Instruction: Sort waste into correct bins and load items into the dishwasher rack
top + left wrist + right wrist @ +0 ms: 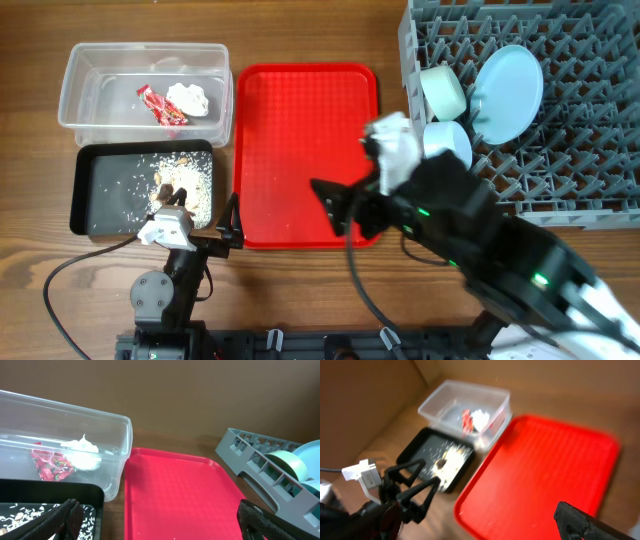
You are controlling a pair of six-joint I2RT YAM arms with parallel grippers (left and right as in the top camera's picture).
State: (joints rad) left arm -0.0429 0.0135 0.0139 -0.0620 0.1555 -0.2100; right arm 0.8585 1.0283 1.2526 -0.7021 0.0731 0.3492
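You have the waste already sorted: the small red crinkled snack wrapper (160,104) and the crumpled white tissue (190,98) lie side by side in the clear rectangular plastic tub (145,48) at the far left of the table. The beige crumbly food scraps (185,185) are spread over the right half of the shallow black rectangular tray (85,200) just in front of it. The flat red serving tray (290,130) sits beside both bins, between them and the large grey plastic grid rack (590,150). In the rack's near left corner you can see the light green bowl (443,90) tipped on its side, the pale blue round plate (508,92) leaning on edge just right of it, and the pale blue bowl (450,142) just in front of the green one. Your left gripper (232,228) is raised at the near edge between the black tray and the red tray. Its jaws are spread wide with nothing between them, as the left wrist view shows. Your right gripper (335,207) hangs over the near right part of the red tray, its jaws also wide apart and carrying nothing; the right wrist view is blurred.
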